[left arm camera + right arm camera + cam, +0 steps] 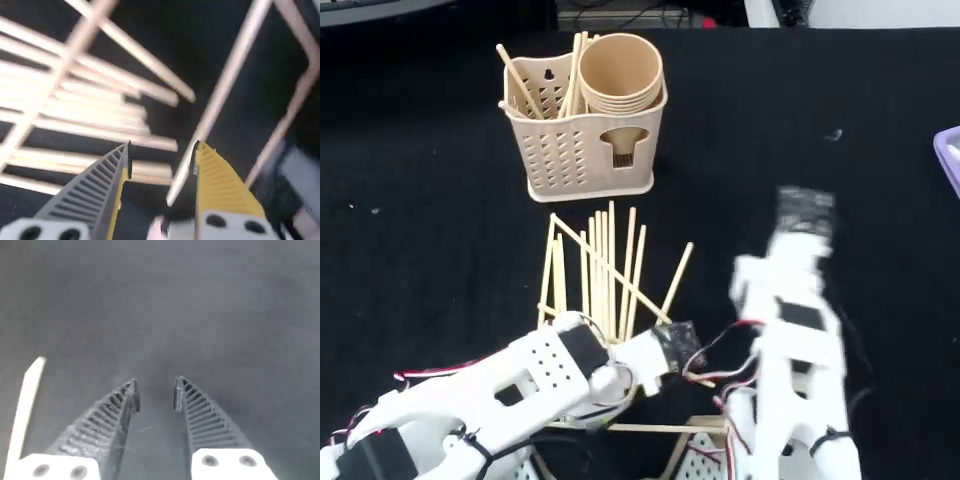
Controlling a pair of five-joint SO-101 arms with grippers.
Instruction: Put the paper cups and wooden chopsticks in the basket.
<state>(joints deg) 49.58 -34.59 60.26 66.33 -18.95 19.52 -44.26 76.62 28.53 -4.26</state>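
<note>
- Left gripper [685,352]: jaws spread, nothing pinched. Positioned low over the near ends of the loose wooden chopsticks [605,270], at the front of the table.
- Single chopstick [225,95]: slanting into the gap between the grey finger [95,190] and the yellow finger [220,185], end just beside the yellow finger. Contact not determinable.
- Loose wooden chopsticks: flat on the black cloth [440,220], between the basket [585,165] and the arms. Mostly parallel and pointing toward the basket, with a few crossed diagonally over the rest.
- Further chopstick [650,428]: crosswise at the front edge, near the arm bases.
- Basket: beige, perforated, upright at the rear of the table, apart from the loose pile.
- Paper cups [620,70]: nested in one stack, upright inside the basket, in the compartment on the right in the high view.
- Stored chopsticks [520,88]: several standing tilted in the other compartment, with more along the divider just beside the cups.
- Right gripper [155,392]: jaws spread, empty. Held above bare black cloth, to the right of the loose pile in the high view and apart from it.
- Pale strip [27,400]: at the edge of the right wrist view, beside one finger. Identity not determinable.
- Purple object [950,155]: at the right edge of the table, well apart from the basket.
</note>
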